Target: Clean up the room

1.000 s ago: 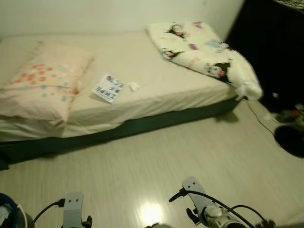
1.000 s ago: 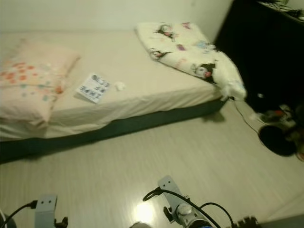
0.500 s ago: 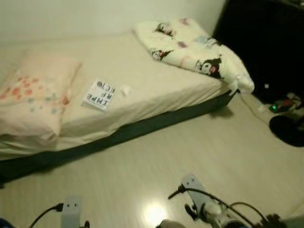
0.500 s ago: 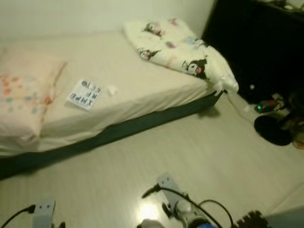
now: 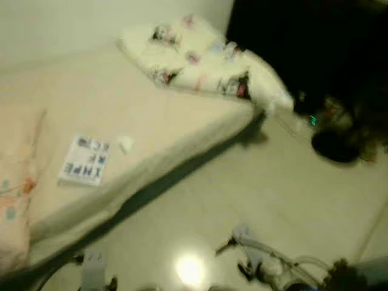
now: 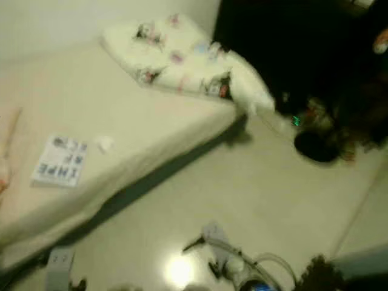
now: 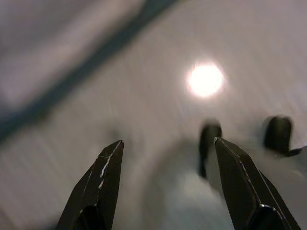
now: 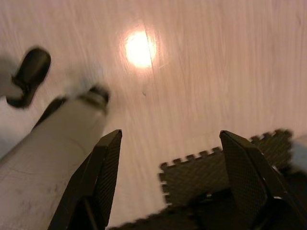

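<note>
Both grippers' jaws gape empty over the floor (image 5: 291, 200); blurred view risks misjudging book (image 5: 84, 167) on bed (image 5: 182, 115).

- A bed (image 5: 151, 115) stands ahead and to the left, running back toward the wall (image 5: 73, 24).
- A folded blanket (image 5: 200, 60) lies on the bed's far right end.
- A booklet (image 5: 85, 168) lies on the bed near its front edge, with a small crumpled scrap (image 5: 125, 144) just beside it on the right.
- A pillow (image 5: 15, 200) lies left of the booklet.
- Dark furniture (image 5: 303, 48) stands right of the bed, with clutter (image 5: 333, 130) on the floor (image 5: 242, 188) before it.
</note>
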